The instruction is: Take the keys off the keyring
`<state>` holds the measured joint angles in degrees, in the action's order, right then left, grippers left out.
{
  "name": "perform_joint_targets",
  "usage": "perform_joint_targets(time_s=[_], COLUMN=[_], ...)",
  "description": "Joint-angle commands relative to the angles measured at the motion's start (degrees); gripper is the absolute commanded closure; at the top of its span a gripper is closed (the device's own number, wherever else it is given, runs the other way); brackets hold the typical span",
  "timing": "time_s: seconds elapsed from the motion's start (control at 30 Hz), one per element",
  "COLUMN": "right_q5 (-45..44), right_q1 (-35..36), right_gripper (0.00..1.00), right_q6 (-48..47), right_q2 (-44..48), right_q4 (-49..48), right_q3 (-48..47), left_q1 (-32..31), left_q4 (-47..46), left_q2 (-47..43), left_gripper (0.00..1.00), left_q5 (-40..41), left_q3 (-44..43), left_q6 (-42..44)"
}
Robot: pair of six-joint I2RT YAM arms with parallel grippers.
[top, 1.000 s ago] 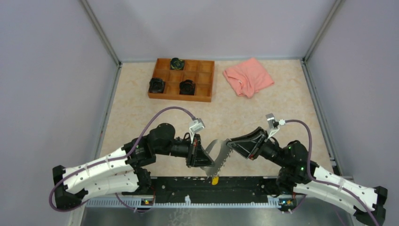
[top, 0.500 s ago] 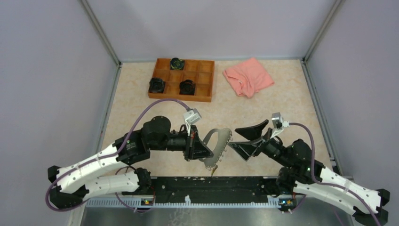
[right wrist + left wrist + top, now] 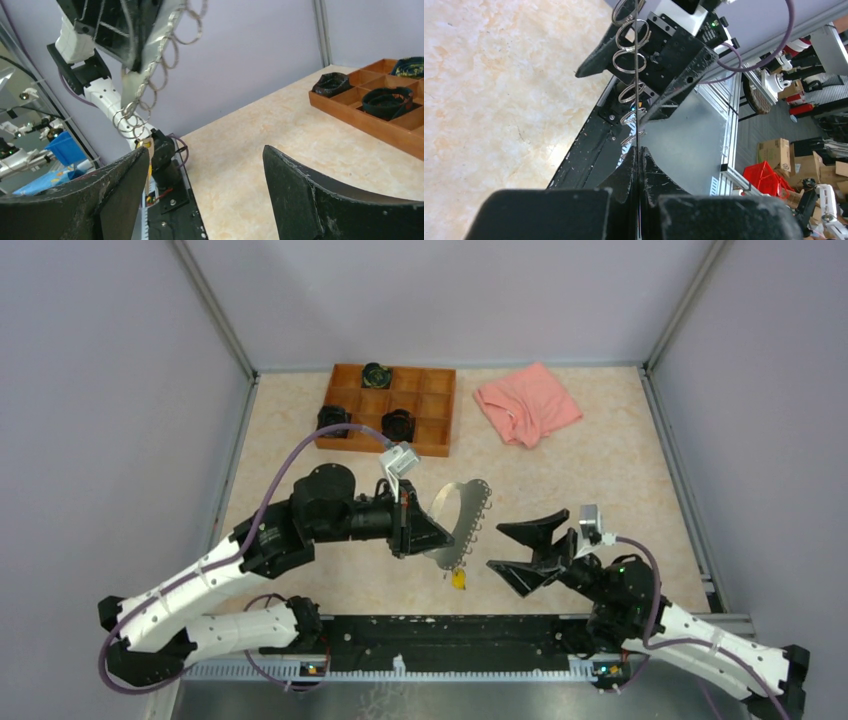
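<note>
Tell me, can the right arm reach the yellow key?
Probably yes: the open right gripper sits beside the yellow key, which dangles free below the keyring held by the left gripper.

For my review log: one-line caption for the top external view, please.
Left end effector holds the keyring aloft, yellow-headed key hanging below; right end effector open beside it.

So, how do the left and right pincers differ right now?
The left pincer is shut on the keyring; the right pincer is open and holds nothing. The left pincer points to the robot's right, the right pincer to its left. Both are black.
</note>
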<state>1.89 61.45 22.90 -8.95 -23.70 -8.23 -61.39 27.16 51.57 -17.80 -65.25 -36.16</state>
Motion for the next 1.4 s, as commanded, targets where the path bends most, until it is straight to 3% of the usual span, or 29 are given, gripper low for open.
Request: perform_joint_targets(time_s=[0.0,0.13,0.33,0.67,0.97,1.37], right_q5=[4.1,5.15,3.75,4.85,5.75,5.32], right_q1=[0.07,0.12,0.14,1.64,2.81,6.87], right_gripper=[0.18,0.18,0.18,0.26,0.27,0.39], right_q6=[-3.44,-6.24,-8.4,-13.22,-17.32,-19.15], right_q2=[-2.37,-3.22,-9.16,-17.2,-17.42,-22.14], right_q4=[-9.58,-10.35,-13.84,-30.15,-24.8,-23.45], right_q3=[1.33,2.41,2.6,6.52,3.02,-1.48], left_q1=[5.92,14.95,19.11,21.39,22.0,22.1], left_q4=[-1.61,-5.16,-9.65,-13.16,-15.66,-17.3], left_q2=[0.75,0.57,2.15,2.78,3.15,2.74], left_gripper=[1.0,1.0,1.0,1.0,1.0,1.0], left_q5=[-7.3,-18.83,-25.91,-29.78,-31.1,-31.33], left_q3=[-1.03,2.1,4.65,6.35,7.66,9.19], left_q6=[-1.31,-2.19,-3.2,-4.76,-5.27,-6.32])
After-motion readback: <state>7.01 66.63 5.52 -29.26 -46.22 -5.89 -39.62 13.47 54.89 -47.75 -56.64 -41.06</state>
